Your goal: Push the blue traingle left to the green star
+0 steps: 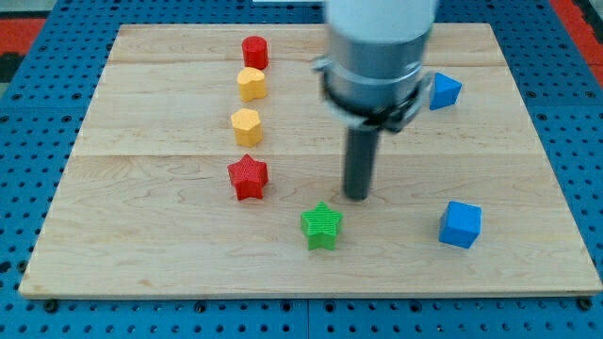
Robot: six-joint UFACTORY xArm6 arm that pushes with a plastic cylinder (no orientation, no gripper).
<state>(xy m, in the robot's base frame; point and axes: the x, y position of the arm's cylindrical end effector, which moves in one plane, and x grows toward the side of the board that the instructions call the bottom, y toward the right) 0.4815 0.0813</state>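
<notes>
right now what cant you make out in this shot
- Blue triangle, camera view: its left side is hidden behind the arm's body, so its shape is only partly readable.
- Arm's body, camera view: cut off by the view's top edge and blurred.
- My tip: visible, above and right of the green star, but whether it touches the board cannot be told.

On the wooden board [141, 254], my tip [357, 197] stands just above and to the right of the green star [321, 225]. The blue triangle [445, 90] lies near the view's top right, the blue cube [460, 224] well right of the star. Left, a column runs downward: red cylinder [254, 52], yellow block [252, 84], yellow hexagon [246, 125], red star [249, 176].
</notes>
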